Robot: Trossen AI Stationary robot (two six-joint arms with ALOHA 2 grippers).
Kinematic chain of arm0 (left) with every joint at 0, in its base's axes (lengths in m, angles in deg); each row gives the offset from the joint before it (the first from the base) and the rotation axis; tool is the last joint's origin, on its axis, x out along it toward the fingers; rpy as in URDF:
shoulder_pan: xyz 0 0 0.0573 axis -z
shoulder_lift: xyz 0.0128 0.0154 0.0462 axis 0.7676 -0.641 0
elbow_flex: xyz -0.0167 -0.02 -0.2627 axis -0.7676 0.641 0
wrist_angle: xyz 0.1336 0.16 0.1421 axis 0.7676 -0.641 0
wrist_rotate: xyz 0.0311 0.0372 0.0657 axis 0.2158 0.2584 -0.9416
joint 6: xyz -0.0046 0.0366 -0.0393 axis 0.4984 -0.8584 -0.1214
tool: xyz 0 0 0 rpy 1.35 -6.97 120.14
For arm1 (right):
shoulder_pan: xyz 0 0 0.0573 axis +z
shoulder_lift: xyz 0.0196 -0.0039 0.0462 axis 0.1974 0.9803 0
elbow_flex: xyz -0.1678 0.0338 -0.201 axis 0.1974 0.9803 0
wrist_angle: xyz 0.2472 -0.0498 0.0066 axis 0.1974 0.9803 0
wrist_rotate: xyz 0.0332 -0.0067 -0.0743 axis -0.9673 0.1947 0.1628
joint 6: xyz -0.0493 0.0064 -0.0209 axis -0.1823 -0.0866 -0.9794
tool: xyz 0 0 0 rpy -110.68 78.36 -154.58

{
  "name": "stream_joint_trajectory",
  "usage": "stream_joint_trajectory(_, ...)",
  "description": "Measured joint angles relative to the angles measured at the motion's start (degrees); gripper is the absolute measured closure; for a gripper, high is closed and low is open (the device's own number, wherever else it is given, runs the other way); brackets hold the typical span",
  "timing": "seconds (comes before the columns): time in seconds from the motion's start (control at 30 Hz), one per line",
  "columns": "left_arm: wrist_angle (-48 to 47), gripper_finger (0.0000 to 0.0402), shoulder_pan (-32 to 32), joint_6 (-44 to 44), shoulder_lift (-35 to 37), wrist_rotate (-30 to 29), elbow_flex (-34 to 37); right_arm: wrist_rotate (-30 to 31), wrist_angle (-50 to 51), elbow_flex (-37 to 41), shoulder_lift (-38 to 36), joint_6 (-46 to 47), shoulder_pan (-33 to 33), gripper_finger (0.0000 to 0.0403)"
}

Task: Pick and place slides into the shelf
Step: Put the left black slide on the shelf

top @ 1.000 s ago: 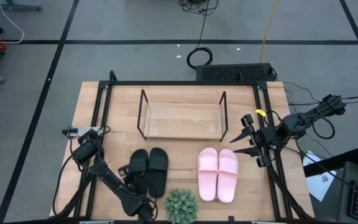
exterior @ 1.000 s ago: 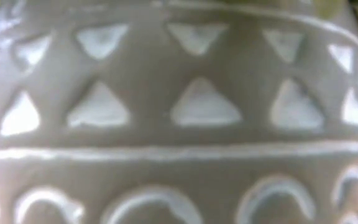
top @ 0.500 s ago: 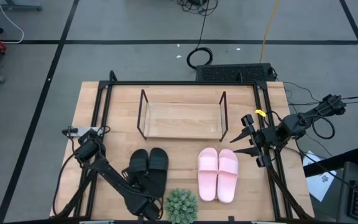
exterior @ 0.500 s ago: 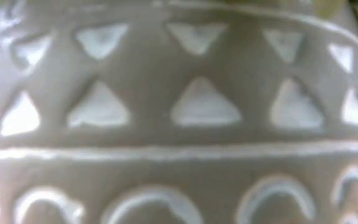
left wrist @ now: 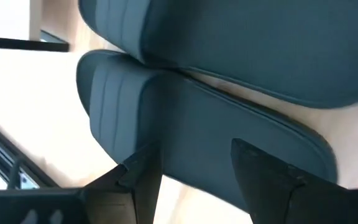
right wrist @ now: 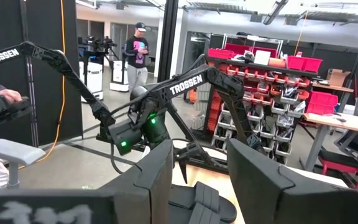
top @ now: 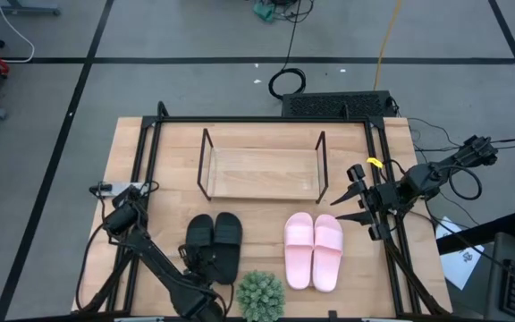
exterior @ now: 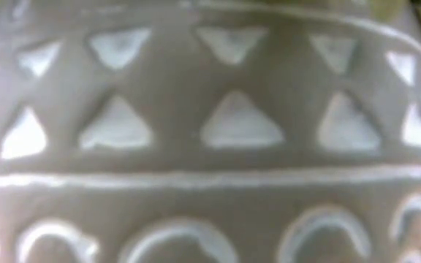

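On the counter the shelf stands far of both pairs. The black slides lie near-left, the pink slides near-right. The left gripper has open fingers straddling a black slide; the right gripper hovers spread, empty, at the right rail.

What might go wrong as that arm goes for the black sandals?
The left gripper is open right over one black slide, whose mate lies touching it, so a finger could catch or nudge both. The potted plant stands close to the right of the arm and might get bumped. The right gripper waits at the table's edge, clear of it.
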Motion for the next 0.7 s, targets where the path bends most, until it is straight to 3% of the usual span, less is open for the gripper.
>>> stream_joint_trajectory(0.37, -0.04, 0.0262, -1.13, -3.99, 0.01, 1.39, 1.43, 0.02, 0.70, 0.01, 0.00, -0.06, -0.01, 0.0259)
stream_joint_trajectory(0.7, -0.04, 0.0265, -2.41, -7.33, 0.02, 0.68, 1.43, 0.02, 0.68, 0.02, 0.00, -0.05, -0.01, 0.0259)
